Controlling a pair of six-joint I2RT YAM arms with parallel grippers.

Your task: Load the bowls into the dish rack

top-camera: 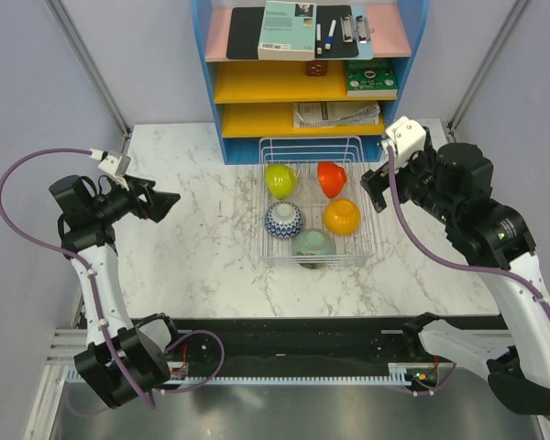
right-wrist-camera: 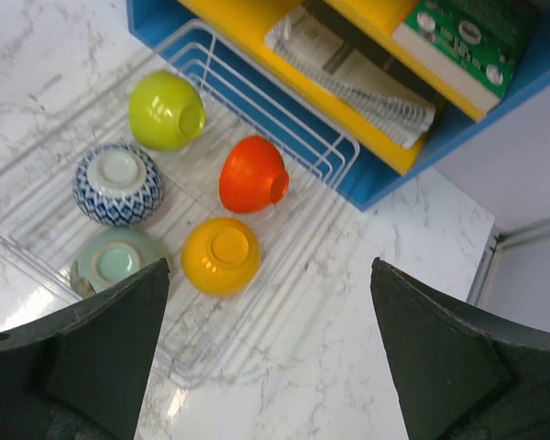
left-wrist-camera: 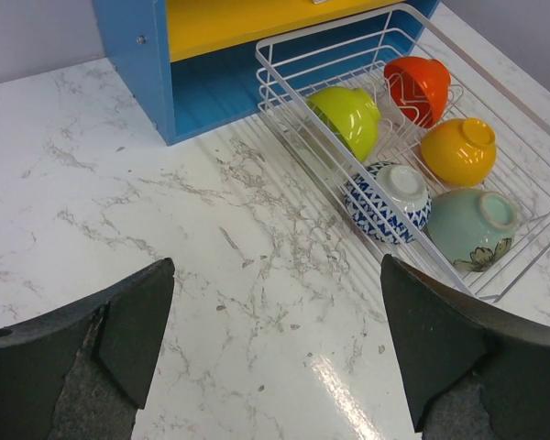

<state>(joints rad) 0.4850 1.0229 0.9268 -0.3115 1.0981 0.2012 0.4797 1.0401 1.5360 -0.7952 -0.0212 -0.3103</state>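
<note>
Five bowls (top-camera: 283, 181) in the dish rack (top-camera: 262, 211), left hand (left-wrist-camera: 277, 284) and right hand (right-wrist-camera: 269, 284) spread wide; book label (top-camera: 277, 43) unreadably small.

The left arm (top-camera: 96, 275) rises from its base at the near left, its pale link leaning slightly outward. It bends at the top so the dark wrist section reaches inward to the right. The left hand (top-camera: 162, 203) points right, held off the surface, jaws spread wide with nothing between them. In its wrist view the two dark fingers (left-wrist-camera: 119, 339) stand well apart at the lower corners. The right arm (top-camera: 522, 284) climbs from the near right base, leaning inward, then folds left at its dark upper joints. The right hand (top-camera: 376, 190) points left and down, jaws likewise wide and empty. A purple cable (top-camera: 9, 188) loops along each arm.
</note>
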